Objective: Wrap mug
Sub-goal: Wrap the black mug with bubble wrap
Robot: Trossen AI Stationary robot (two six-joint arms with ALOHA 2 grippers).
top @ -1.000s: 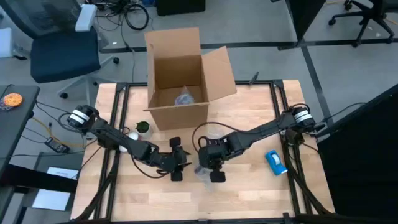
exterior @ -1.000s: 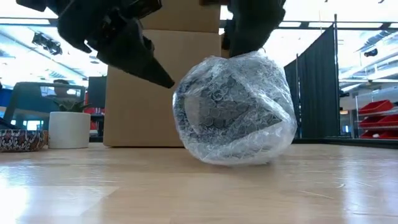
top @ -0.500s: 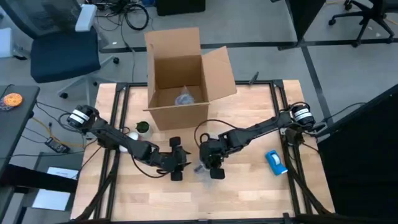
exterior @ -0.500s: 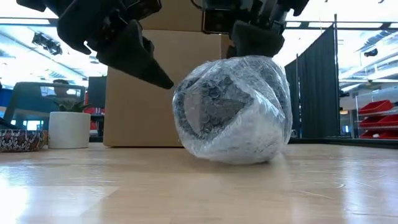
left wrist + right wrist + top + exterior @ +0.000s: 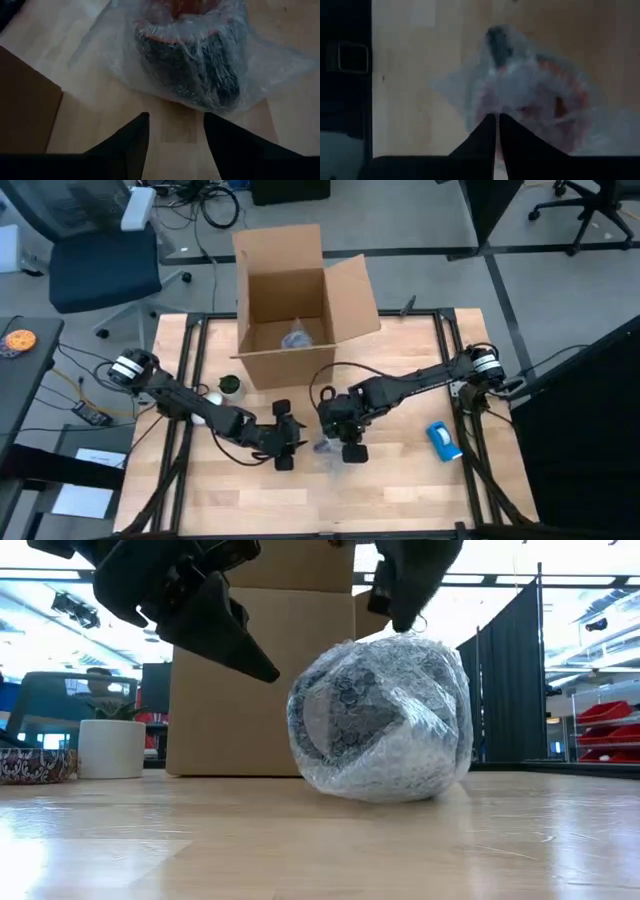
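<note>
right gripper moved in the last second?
Yes. In the high view the right gripper has drawn closer to the cardboard box, and now sits over the wrapped mug, fingers pinched together.

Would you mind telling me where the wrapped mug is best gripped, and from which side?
Probably from above, across its rounded sides. The mug stands upright on the table, a bulging, slippery bubble-wrap ball; a wide pinch across its middle looks surer than the loose film. The right hand is shut above it; the left hand waits open beside it.

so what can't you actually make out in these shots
- Mug: bubble wrap covers it in every view; the handle is not findable.
- Right gripper: whether its near-shut fingers pinch any wrap; right wrist view is blurred.
- Cardboard box: the clear bundle inside is too small in the high view.
</note>
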